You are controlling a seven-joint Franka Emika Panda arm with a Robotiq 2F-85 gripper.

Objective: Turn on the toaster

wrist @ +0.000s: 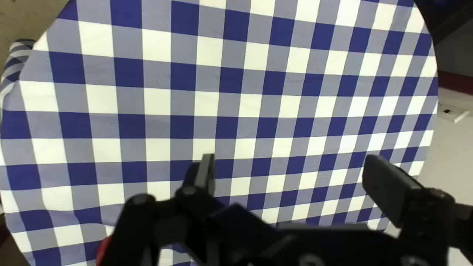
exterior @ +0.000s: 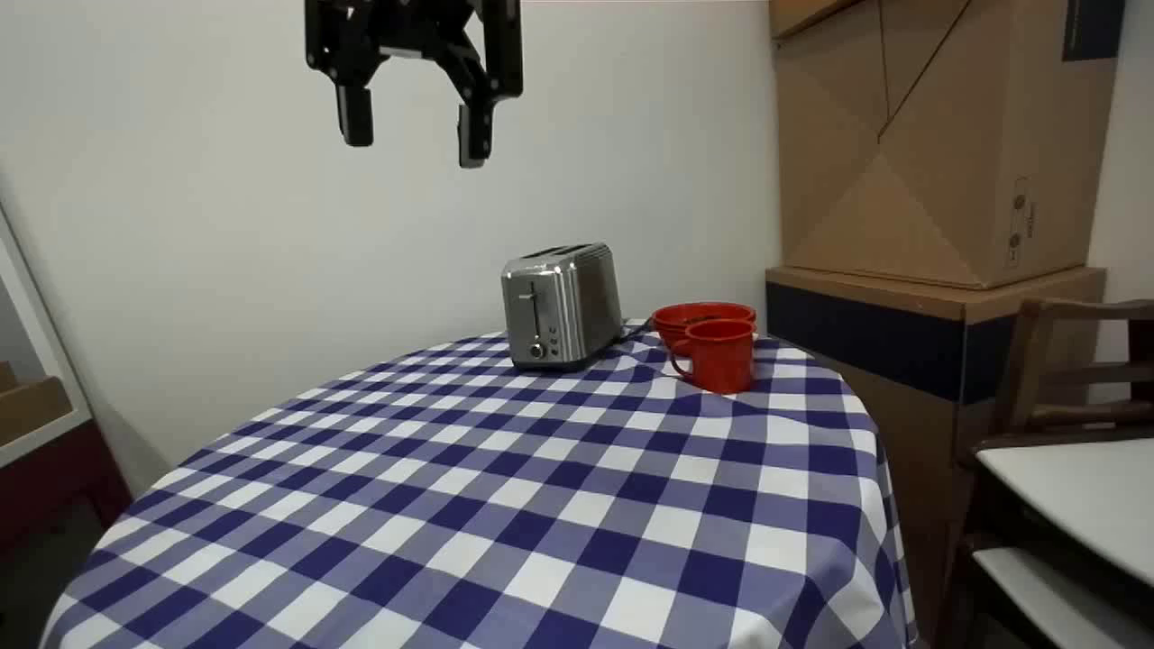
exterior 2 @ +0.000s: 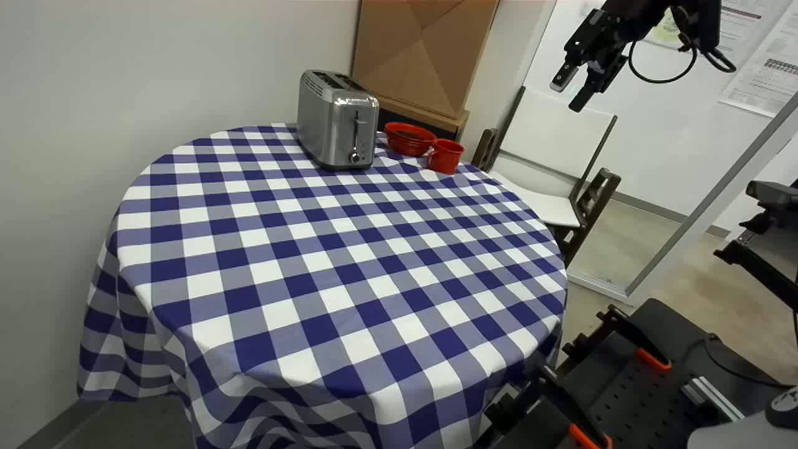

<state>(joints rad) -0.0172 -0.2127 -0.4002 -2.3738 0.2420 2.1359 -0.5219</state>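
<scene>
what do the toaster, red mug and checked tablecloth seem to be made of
Toaster: likely shiny metal, silver-grey with bright reflections. Red mug: perhaps plastic or enamelled metal, with a slight sheen. Tablecloth: probably matte fabric, draping in folds.

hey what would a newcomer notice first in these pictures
Probably the blue-and-white checked cloth, filling most of the wrist view. Next, near its far edge in both exterior views, the shiny toaster, with a red cup and red bowl beside it. The tool hangs open above the cloth.
</scene>
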